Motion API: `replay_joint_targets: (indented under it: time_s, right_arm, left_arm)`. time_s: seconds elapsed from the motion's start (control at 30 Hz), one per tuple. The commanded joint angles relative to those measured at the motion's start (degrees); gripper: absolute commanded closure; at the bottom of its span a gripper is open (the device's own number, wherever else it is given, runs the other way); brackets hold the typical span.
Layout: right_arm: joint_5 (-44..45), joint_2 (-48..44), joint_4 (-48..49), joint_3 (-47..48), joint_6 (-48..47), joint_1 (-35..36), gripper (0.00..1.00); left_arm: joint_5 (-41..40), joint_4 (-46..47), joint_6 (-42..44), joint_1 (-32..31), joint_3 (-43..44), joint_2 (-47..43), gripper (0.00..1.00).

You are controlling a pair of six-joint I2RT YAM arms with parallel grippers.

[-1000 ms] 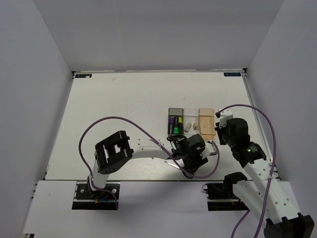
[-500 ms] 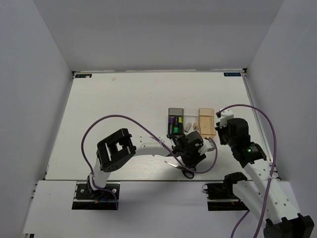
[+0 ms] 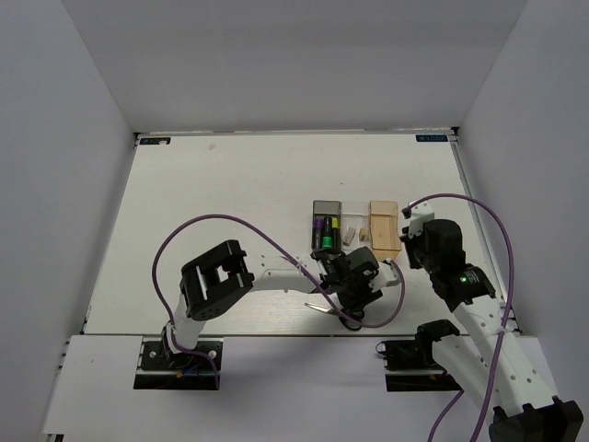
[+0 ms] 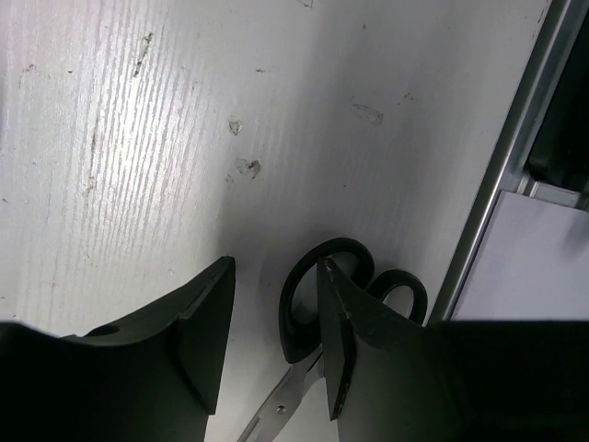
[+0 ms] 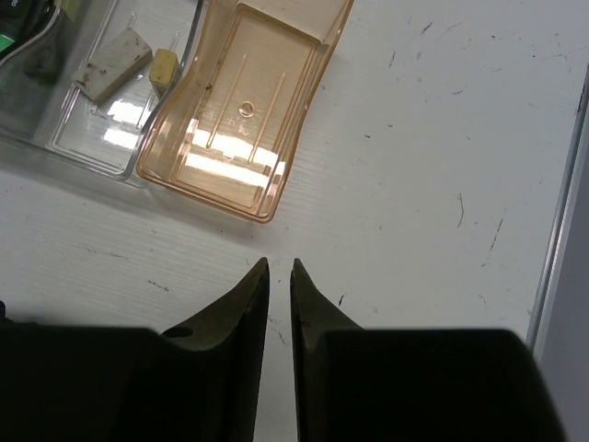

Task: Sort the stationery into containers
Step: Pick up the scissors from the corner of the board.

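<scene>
Black-handled scissors [image 4: 290, 318], one; bins [image 3: 354, 214], three.

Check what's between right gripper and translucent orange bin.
Bare white tabletop only, right gripper to translucent orange bin; right wrist view.

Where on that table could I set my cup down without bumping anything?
The far half of the table, beyond the three bins, is bare, and so is the left side past the purple cable. It's crowded near the front centre: bins, scissors, left gripper and right gripper cluster.

Scissors [image 4: 296, 343] — glossy black plastic handles, metal blades.
</scene>
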Motion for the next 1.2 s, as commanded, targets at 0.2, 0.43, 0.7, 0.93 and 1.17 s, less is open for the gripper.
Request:
replay_joint_targets:
  time_s: [0.2, 0.43, 0.7, 0.93, 1.17]
  right_arm:
    - [-0.5, -0.5, 2.6, 0.3, 0.9, -0.6, 0.82]
    - [-0.6, -0.8, 2.5, 0.5, 1.2, -0.8, 0.82]
    - [0.1, -0.6, 2.8, 0.5, 1.3, -1.1, 0.82]
    - [1.3, -0.9, 3.1, 0.5, 1.7, -1.3, 0.71]
    - [3.1, -1.1, 3.5, 0.2, 2.0, -1.4, 0.49]
  left_arm:
    - [-8.0, -9.7, 6.3, -3.1, -4.0, 1.6, 0.49]
    - [-12.8, -10.2, 8.2, -3.8, -5.3, 4.7, 0.65]
    - [-14.7, -10.2, 8.0, -3.9, -6.8, 4.4, 0.99]
    - [-18.7, -9.4, 7.2, -3.9, -7.2, -3.5, 1.0]
    - [-23.9, -6.0, 6.2, -3.1, -6.0, -16.3, 1.0]
